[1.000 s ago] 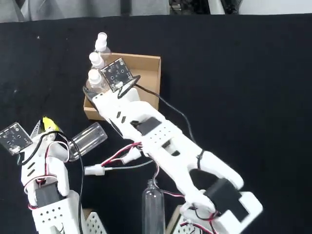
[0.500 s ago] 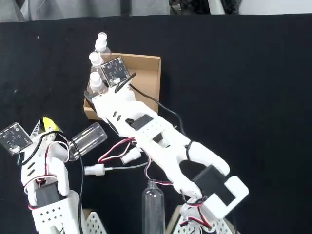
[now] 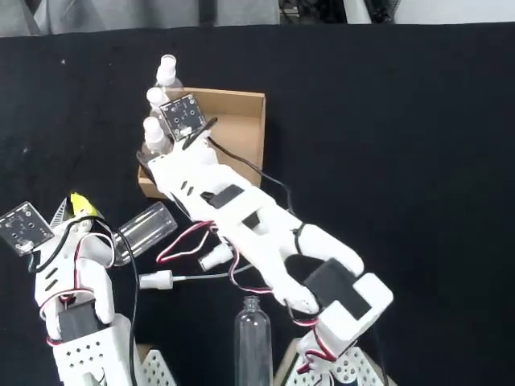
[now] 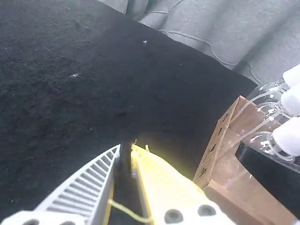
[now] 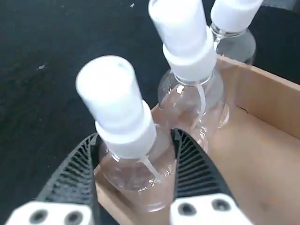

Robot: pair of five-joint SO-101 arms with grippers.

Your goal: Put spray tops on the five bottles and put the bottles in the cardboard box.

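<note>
While the right arm (image 3: 265, 233) lies diagonally from the lower right of the high view up to the cardboard box (image 3: 241, 121) at upper left of centre, its black right gripper (image 5: 135, 138) is closed around the gripped bottle (image 5: 124, 154). One ribbed finger (image 5: 75, 168) presses on each side of the clear body below the white spray top (image 5: 115, 101). This bottle stands upright in the near left corner of the box. Middle bottle (image 5: 190, 93): capped, upright, just beside the gripped one along the same wall. Far bottle (image 5: 232, 37): capped, upright, next in the row; whether it stands inside the box wall or just past it cannot be told. Left arm (image 3: 72, 273): lower left of the high view, well apart from the box. Left gripper (image 4: 125, 149): white finger and yellow finger drawn together at the tips with a thin dark slit between, nothing in them, above bare black table cloth (image 3: 402, 161). Lying bottle (image 3: 145, 232): uncapped, on its side on the cloth just right of the left arm. Standing bottle (image 3: 253, 342): uncapped, upright, bottom centre. Loose spray top with tube (image 3: 157, 281): on the cloth between the two arms. Second loose spray top (image 3: 216, 258): just beside the right arm's underside.
</note>
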